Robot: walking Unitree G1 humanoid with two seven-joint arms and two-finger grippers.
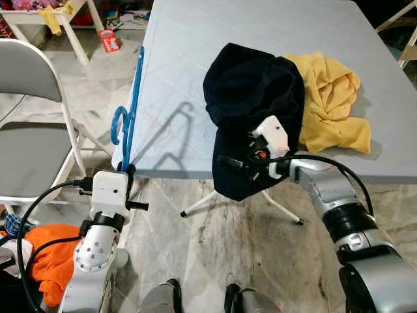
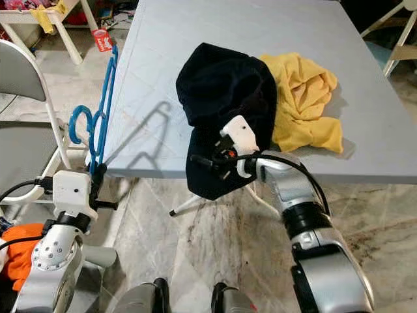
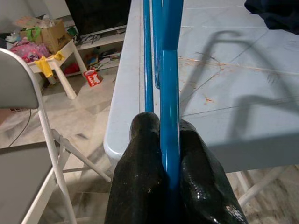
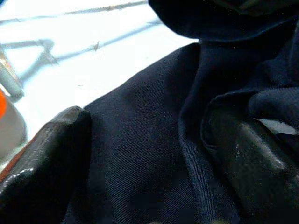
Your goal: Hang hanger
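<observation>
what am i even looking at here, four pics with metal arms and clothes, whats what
This is a humanoid robot seen through its own cameras. The two wide pictures come from its head, looking down over a pale table. The other two come from cameras on its wrists.

The left gripper has its jaws shut on a blue hanger beside the table's edge. The right gripper reaches into a dark garment that droops over the table's front edge, one finger on each side of a fold.

A yellow garment lies crumpled on the table. A folding chair stands at the robot's left, orange cloth below it.
</observation>
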